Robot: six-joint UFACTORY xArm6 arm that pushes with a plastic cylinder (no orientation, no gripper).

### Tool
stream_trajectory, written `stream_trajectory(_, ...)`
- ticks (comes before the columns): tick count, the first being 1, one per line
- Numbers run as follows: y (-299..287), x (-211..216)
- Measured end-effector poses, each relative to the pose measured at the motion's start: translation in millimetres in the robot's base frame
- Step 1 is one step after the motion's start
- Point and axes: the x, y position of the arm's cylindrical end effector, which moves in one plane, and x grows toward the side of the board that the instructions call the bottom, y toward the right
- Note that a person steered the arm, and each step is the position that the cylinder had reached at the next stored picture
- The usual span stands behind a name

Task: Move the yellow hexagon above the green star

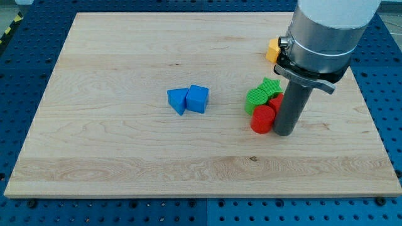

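Note:
The yellow hexagon (272,49) lies near the view's top right, half hidden behind the arm's grey body. The green star (271,86) sits lower, in a tight cluster with a green cylinder (256,99), a red cylinder (263,118) and another red block (276,103) partly hidden by the rod. My tip (284,132) rests on the board just right of the red cylinder, below and right of the green star, touching or almost touching the red blocks. The yellow hexagon is above the green star in the view, a short gap apart.
A blue triangular block (178,100) and a blue cube-like block (197,98) sit touching near the board's middle. The wooden board (125,157) lies on a blue perforated table (383,94).

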Motion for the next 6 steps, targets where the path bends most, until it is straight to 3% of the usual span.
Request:
stream_trajectory(3,41,47)
stream_trajectory(4,74,47)
stream_trajectory(6,86,14)
